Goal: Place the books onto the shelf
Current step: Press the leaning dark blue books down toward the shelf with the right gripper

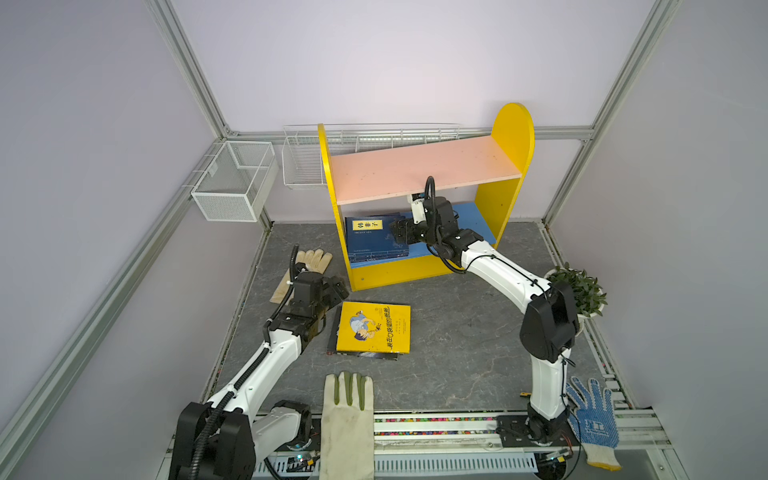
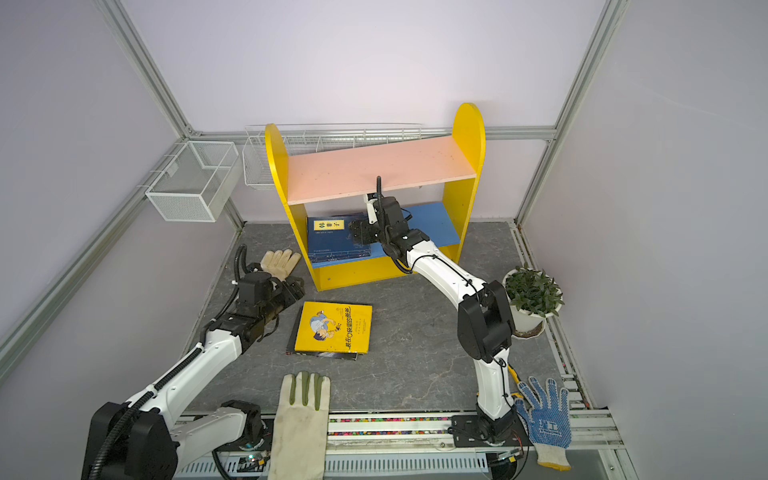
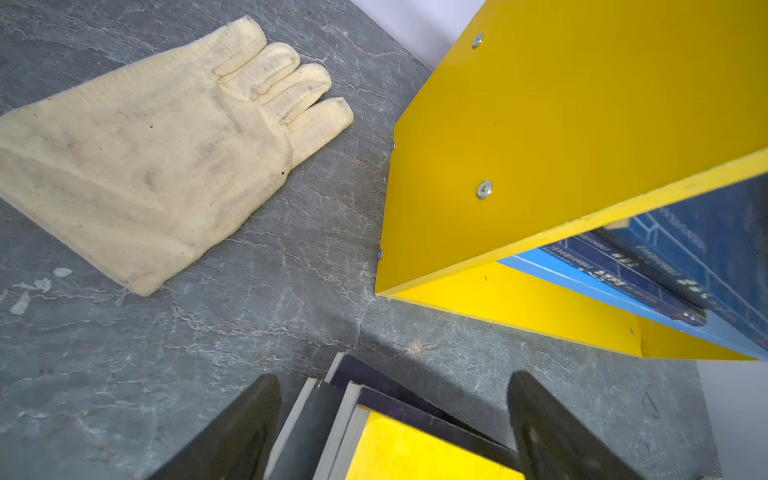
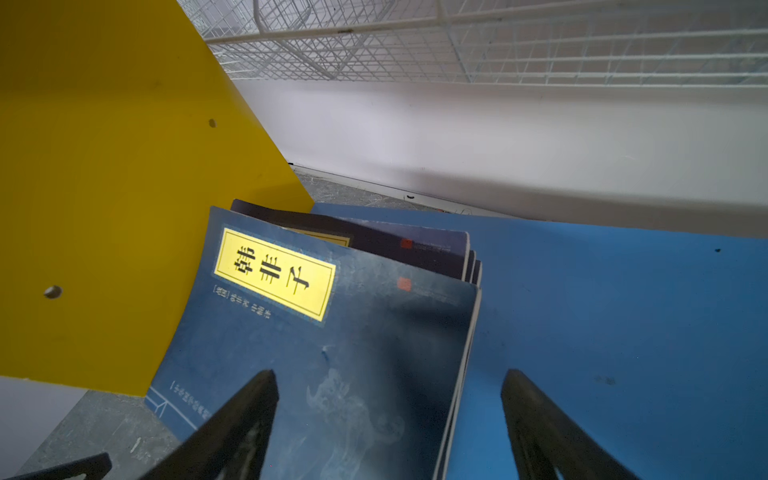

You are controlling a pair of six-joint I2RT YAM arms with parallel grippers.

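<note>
Lying flat on the bench (image 1: 457, 332), the yellow-topped book pile (image 1: 374, 328) is just beside the spread left gripper (image 3: 395, 386), the nearer one; the right gripper (image 4: 390, 374), also spread, hangs over navy books (image 1: 374, 243) in the shelf (image 1: 419, 166).

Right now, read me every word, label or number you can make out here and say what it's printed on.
"韩非子": yellow label on the top navy book on the shelf.
"装在口袋里的爸爸": title on the yellow book cover.
White logo on the blue dotted glove: too blurred to read.
Small print under the navy book's label and on the book spines: too small to read.
</note>
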